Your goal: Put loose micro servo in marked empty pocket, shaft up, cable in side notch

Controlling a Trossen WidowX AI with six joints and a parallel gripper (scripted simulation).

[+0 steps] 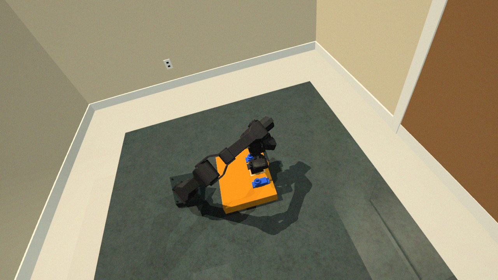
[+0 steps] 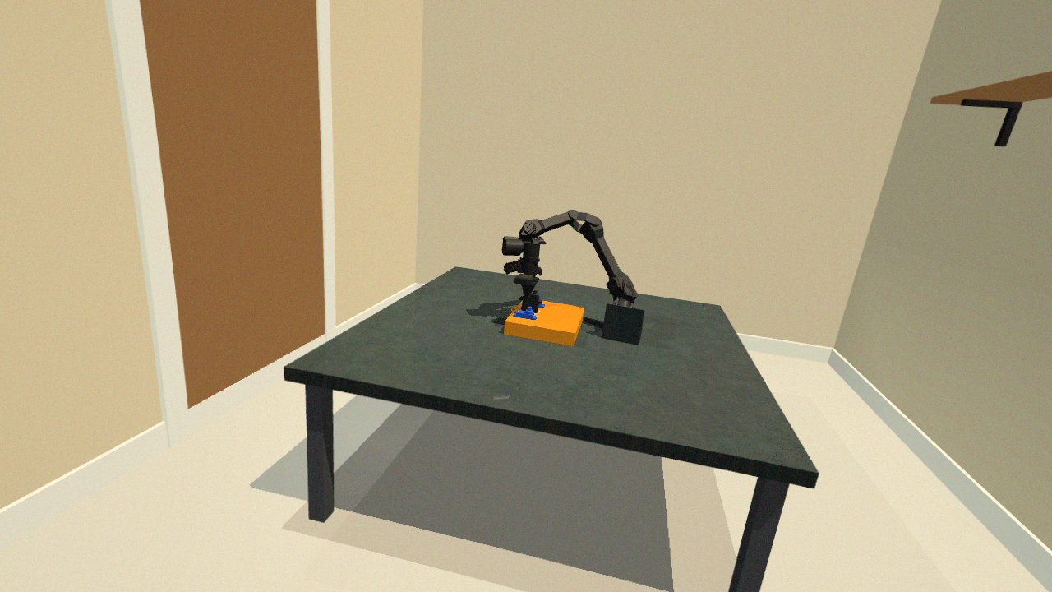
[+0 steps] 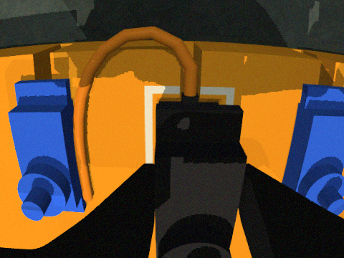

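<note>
The loose micro servo (image 3: 202,179) is black, output shaft up, in the wrist view. My gripper (image 3: 196,175) (image 2: 529,303) is shut on its body from both sides. The servo covers most of the marked pocket; the pocket's white outline (image 3: 148,129) (image 1: 256,173) shows past its far end and left side. Its ears look raised above the orange deck (image 3: 115,150) (image 1: 236,181) (image 2: 551,320); the exact height is unclear. The orange cable (image 3: 79,118) leaves the far end, passes over the side notch and loops left, its free end beside a blue servo. The pocket floor is mostly hidden.
Two blue servos (image 3: 39,140) (image 3: 326,136) (image 1: 261,182) (image 1: 249,158) sit in the deck on either side of the pocket, close to my fingers. The deck block stands on the dark table (image 2: 441,353), beside the arm's base (image 2: 623,324).
</note>
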